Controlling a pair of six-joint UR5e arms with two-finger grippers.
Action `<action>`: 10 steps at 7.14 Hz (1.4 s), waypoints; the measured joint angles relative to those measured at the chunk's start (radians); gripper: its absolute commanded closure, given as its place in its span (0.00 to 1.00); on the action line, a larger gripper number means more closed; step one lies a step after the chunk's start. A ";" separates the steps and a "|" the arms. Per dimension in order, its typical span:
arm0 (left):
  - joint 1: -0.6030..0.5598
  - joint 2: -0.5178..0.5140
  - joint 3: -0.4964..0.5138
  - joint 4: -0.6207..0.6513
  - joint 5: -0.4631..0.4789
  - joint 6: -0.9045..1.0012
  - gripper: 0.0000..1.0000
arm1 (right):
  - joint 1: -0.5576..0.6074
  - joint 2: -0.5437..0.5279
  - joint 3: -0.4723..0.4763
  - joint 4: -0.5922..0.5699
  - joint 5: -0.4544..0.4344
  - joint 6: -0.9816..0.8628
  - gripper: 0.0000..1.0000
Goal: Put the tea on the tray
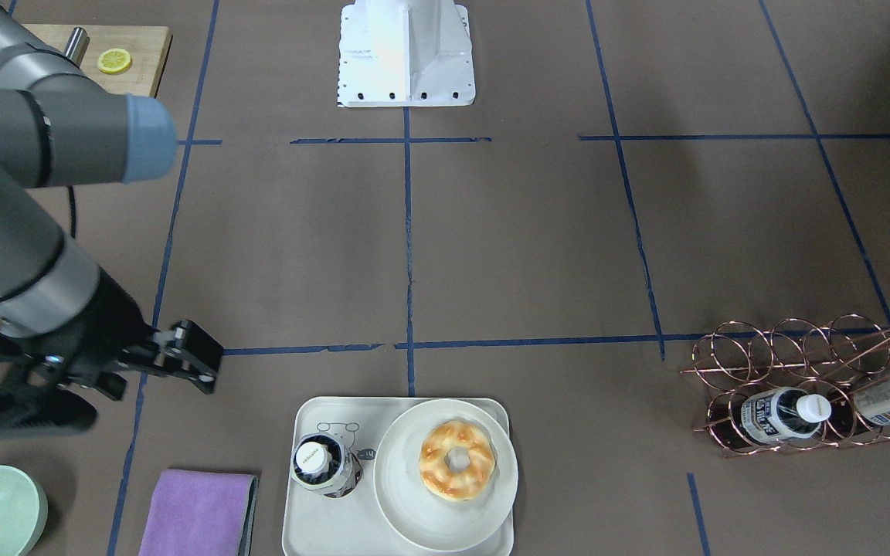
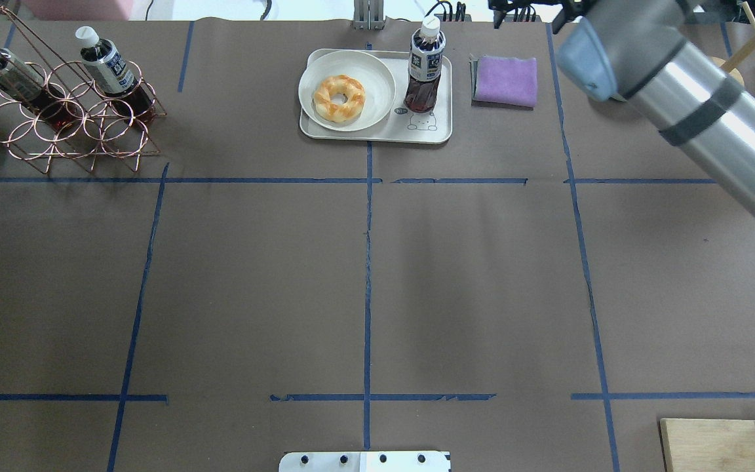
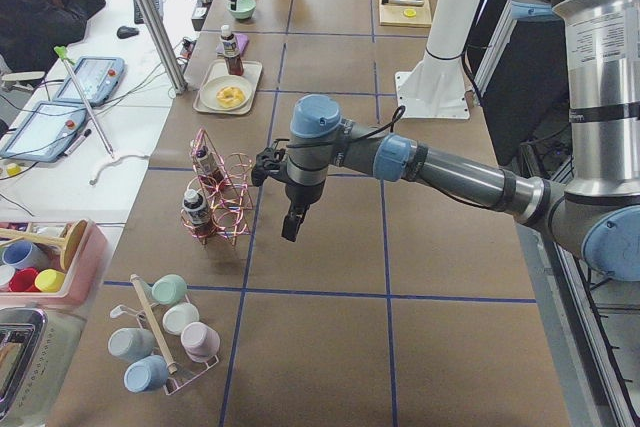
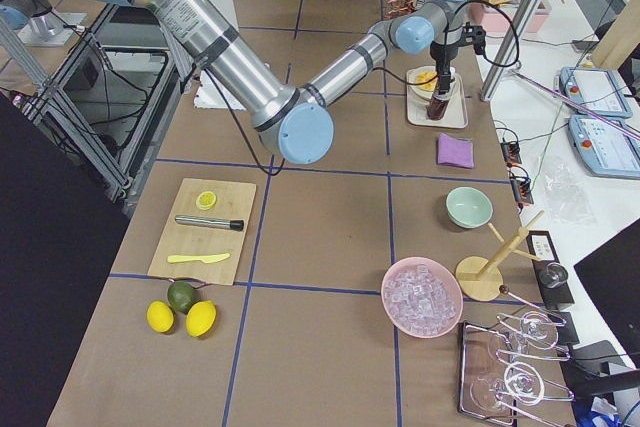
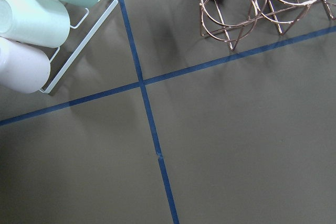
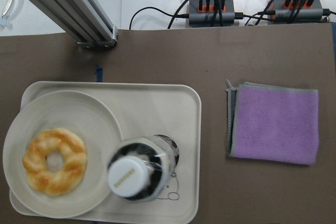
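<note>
Our tea bottle stands up straight on the tray. It is right by the little bear drawing and just beside the round plate with the doughnut. Nothing holds it.

Our right claw hangs high in the air near the tray and does not touch the bottle. Its fingers are spread wide.

Our left claw hangs near the wire rack, where two other bottles lie. Its fingers are spread wide too.

A purple cloth lies beside the tray.
</note>
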State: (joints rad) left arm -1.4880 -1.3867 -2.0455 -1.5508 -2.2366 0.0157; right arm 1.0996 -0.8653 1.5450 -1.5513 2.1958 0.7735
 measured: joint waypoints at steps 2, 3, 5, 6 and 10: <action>0.000 0.003 0.005 0.001 0.000 0.001 0.00 | 0.076 -0.327 0.266 -0.071 0.019 -0.256 0.00; 0.000 0.006 0.008 0.003 0.000 0.001 0.00 | 0.143 -0.463 0.316 -0.081 0.044 -0.419 0.00; -0.003 0.014 0.010 0.010 -0.001 0.001 0.00 | 0.282 -0.651 0.334 -0.085 0.124 -0.646 0.00; -0.005 0.018 0.012 0.011 -0.001 0.001 0.00 | 0.317 -0.691 0.332 -0.085 0.144 -0.688 0.00; -0.066 -0.002 0.154 0.052 -0.105 -0.001 0.00 | 0.402 -0.762 0.244 -0.078 0.204 -0.720 0.00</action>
State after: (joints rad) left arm -1.5537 -1.3885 -1.8920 -1.4992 -2.3412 0.0152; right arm 1.5019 -1.6275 1.7888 -1.6289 2.4002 0.0532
